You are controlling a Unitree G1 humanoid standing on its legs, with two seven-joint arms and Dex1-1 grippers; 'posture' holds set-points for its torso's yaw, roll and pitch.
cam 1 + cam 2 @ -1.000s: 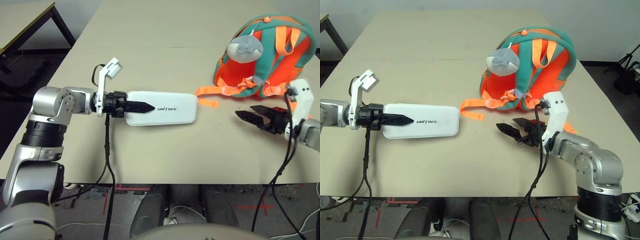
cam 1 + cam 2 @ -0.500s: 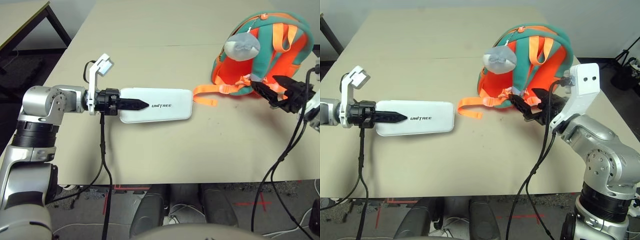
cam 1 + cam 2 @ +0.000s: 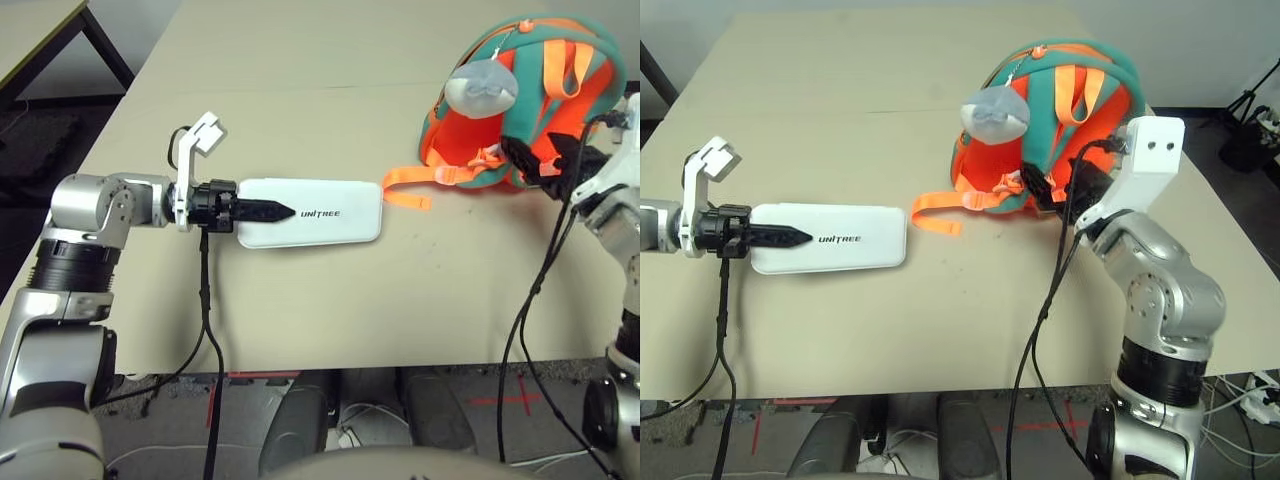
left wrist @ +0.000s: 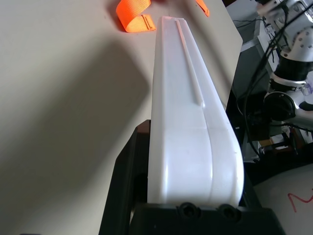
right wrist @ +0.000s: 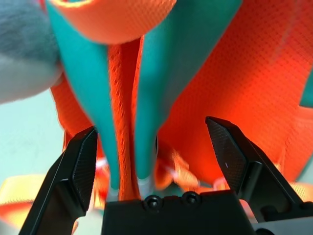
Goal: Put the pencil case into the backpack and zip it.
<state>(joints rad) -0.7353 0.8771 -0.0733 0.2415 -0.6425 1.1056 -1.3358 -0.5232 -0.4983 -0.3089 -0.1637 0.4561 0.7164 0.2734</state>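
Since a second ago, right hand has swung up from the counter to the backpack, fingers spread wide around its straps. Left hand pinches the case, which is held up off the table, long axis running rightward toward the backpack.

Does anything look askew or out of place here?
Nothing looks damaged or spilled. The backpack stands upright, strap side to the front, one orange strap trailing loose across the table toward the pencil case.
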